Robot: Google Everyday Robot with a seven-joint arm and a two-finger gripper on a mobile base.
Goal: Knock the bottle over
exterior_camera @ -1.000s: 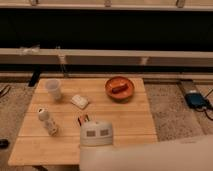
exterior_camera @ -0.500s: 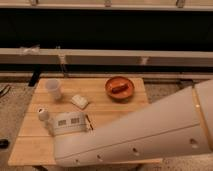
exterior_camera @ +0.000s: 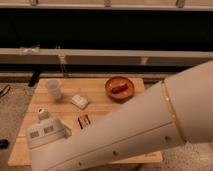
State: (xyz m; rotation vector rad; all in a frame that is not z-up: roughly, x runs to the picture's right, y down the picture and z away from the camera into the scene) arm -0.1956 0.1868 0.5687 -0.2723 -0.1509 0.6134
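Observation:
The bottle (exterior_camera: 41, 114) stands upright near the left edge of the wooden table (exterior_camera: 100, 107). Only its pale round cap and upper part show. My gripper (exterior_camera: 46, 132) is right in front of the bottle and hides its lower body. Whether they touch cannot be told. My thick white arm (exterior_camera: 145, 125) reaches in from the lower right and covers the table's front half.
A translucent white cup (exterior_camera: 53, 89) stands at the back left. A white packet (exterior_camera: 79, 101) and a small dark red item (exterior_camera: 83, 121) lie mid-table. An orange bowl (exterior_camera: 120, 87) with something red stands at the back right. A dark wall and ledge lie behind.
My arm has swung in from the lower right, and the gripper has moved left up to the bottle. The bottle still stands upright.

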